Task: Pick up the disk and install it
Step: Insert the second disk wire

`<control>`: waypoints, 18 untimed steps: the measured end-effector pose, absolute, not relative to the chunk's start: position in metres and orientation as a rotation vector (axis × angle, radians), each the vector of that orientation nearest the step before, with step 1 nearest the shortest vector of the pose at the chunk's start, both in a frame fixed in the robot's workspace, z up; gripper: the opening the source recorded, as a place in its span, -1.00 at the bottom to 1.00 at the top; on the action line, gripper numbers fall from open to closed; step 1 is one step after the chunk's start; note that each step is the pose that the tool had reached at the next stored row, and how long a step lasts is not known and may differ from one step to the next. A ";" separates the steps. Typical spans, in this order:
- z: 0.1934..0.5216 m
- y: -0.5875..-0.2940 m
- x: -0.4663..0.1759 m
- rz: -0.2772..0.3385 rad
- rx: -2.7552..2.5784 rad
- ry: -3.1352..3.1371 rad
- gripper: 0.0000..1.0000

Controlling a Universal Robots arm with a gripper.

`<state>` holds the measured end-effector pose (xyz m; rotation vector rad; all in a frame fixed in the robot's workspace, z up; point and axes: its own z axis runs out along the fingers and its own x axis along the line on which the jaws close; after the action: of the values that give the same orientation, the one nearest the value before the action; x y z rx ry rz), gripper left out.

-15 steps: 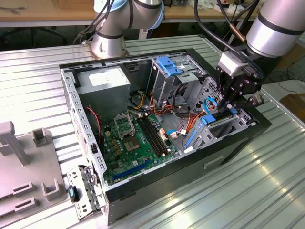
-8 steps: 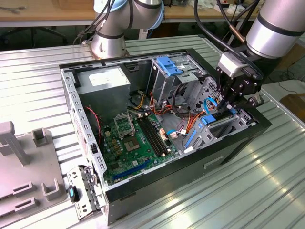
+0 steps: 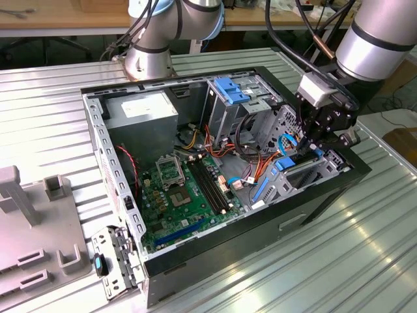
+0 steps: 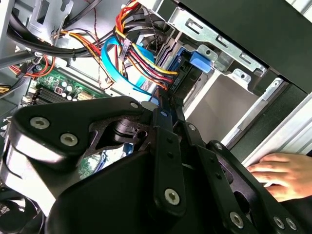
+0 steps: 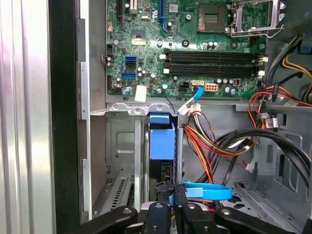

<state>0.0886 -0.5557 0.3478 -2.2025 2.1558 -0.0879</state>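
Disk (image 5: 161, 141) stood on edge in the cage (image 5: 119, 146) by the case (image 3: 326, 189) front, operator; my gripper (image 5: 171, 192) was clamped on its end, above the motherboard (image 3: 179, 189).

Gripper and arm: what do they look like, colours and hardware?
The arm is silver-grey with black joint bands, and black cables run along it. The gripper is matte black with linkage fingers held by silver screws. A small grey box sits above the gripper at the wrist.
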 end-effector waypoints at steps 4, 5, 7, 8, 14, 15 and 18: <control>0.346 -0.556 0.089 -0.088 -2.202 2.156 -0.67; 0.346 -0.556 0.089 -0.088 -2.202 2.156 -0.67; 0.345 -0.556 0.088 -0.087 -2.202 2.155 -0.67; 0.345 -0.556 0.089 -0.087 -2.202 2.155 -0.67; 0.344 -0.556 0.089 -0.085 -2.201 2.155 -0.67; 0.343 -0.556 0.088 -0.085 -2.201 2.155 -0.67; 0.342 -0.556 0.088 -0.084 -2.200 2.154 -0.67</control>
<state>0.0885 -0.5557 0.3418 -2.1999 2.1540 -0.0835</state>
